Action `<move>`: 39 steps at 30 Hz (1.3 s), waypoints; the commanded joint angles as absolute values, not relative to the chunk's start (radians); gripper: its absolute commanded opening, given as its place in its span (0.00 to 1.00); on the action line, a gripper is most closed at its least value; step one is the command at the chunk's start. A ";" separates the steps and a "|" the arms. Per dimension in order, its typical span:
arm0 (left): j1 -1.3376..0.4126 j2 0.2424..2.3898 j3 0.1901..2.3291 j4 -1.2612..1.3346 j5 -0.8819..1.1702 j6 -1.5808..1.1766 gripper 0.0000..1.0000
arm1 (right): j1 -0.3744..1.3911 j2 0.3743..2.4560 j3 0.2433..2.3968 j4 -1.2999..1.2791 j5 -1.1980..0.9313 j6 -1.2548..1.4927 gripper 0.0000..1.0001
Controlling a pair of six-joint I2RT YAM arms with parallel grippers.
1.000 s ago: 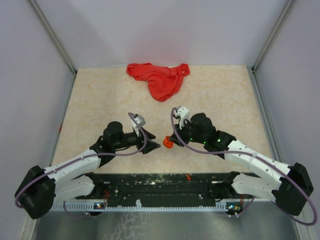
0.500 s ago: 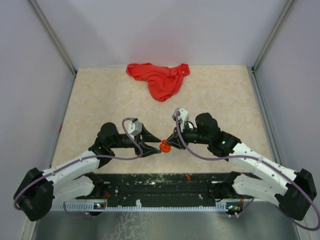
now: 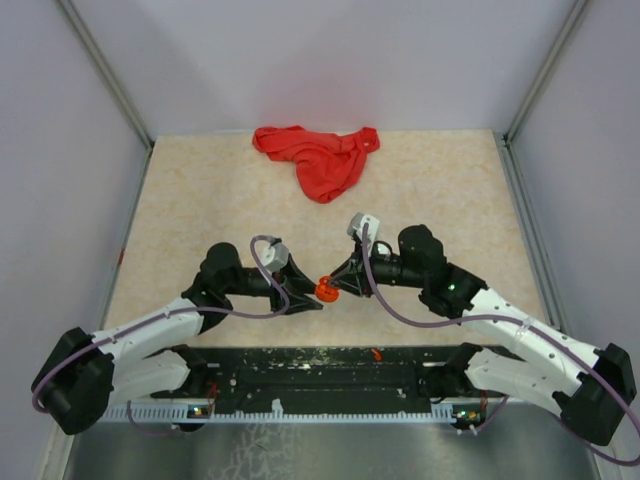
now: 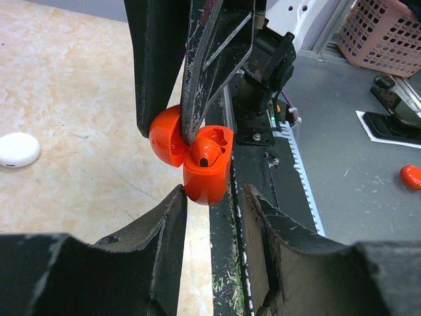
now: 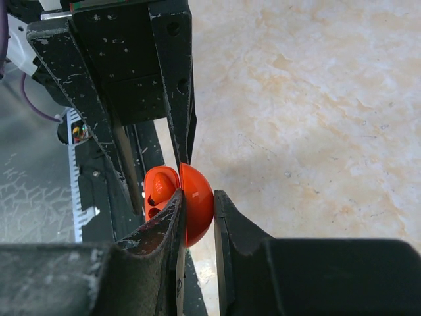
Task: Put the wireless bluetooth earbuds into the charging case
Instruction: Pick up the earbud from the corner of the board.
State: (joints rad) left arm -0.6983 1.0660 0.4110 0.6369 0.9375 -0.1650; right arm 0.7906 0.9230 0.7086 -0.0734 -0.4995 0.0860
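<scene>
While scanning from above, find a crumpled red cloth [image 3: 320, 160] at 12 o'clock on the beige table [image 3: 200, 200], well apart from both arms. Nearer 6 o'clock, between the arms, spot the open orange charging case [image 3: 325, 290]. Gripped by its lid in the right gripper [image 5: 197, 201], fingers pressed together on the dome. Straddled lower down by the left gripper [image 4: 212, 197], jaws spread about the case body, one fingertip touching it and the other just beside it.

From the left wrist, make out one orange earbud [image 4: 209, 150] seated in the case body; second well in plain view, empty. At 9 o'clock there, note a white round case [image 4: 18, 149] lying on the table. At 1 o'clock, a pink basket [image 4: 388, 33], cut off by the frame. At 3 o'clock, a small orange-red piece [image 4: 411, 176] on the grey surface [image 4: 355, 197], cropped and impossible to name; just above it, a black object [image 4: 395, 112] on a white sheet [image 4: 368, 128], hard to identify.

From the right wrist, see the dome and much of the body's open face, with an earbud in it.
</scene>
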 commanded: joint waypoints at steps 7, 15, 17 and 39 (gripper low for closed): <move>-0.693 1.084 0.467 0.688 1.032 -0.244 0.43 | 0.785 0.905 0.723 0.017 -0.538 0.070 0.10; -0.693 1.099 0.484 0.689 1.030 -0.292 0.37 | 0.786 0.903 0.712 0.024 -0.543 0.062 0.11; -0.692 1.098 0.489 0.687 1.034 -0.297 0.36 | 0.786 0.904 0.710 0.023 -0.546 0.060 0.10; -0.697 1.025 0.472 0.400 0.766 -0.126 0.01 | 0.785 0.896 0.847 -0.309 -0.344 0.083 0.43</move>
